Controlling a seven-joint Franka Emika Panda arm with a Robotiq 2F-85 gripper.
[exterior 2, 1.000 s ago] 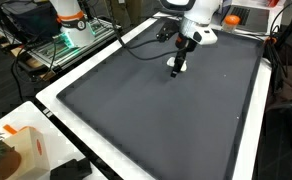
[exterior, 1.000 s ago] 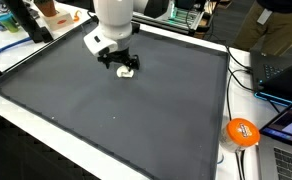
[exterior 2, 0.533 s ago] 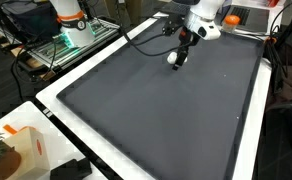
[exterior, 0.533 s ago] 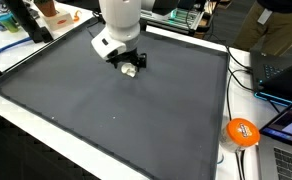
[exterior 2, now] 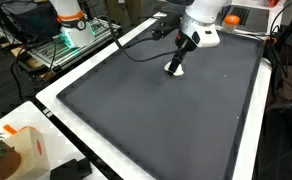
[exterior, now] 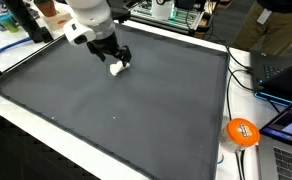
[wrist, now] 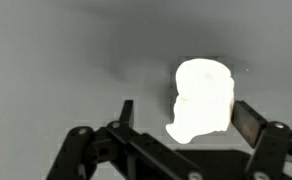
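Observation:
My gripper (exterior: 113,60) hangs low over the far part of a large dark grey mat (exterior: 146,115), and it shows in both exterior views (exterior 2: 179,55). A small white lumpy object (exterior: 117,68) sits on the mat between its fingertips (exterior 2: 173,69). In the wrist view the white object (wrist: 204,95) lies between the two black fingers (wrist: 186,122). It is close against the right finger. A clear gap of mat separates it from the left finger. The jaws stand apart.
The mat (exterior 2: 156,120) has a dark border. An orange round object (exterior: 242,131), cables and laptops (exterior: 282,72) lie off the mat's edge. A cardboard box (exterior 2: 26,150) stands at a near corner. A second arm base (exterior 2: 71,25) and clutter stand behind.
The arm has swung and turned over the mat's far part. The gripper has risen a little, while the white object has stayed on the mat.

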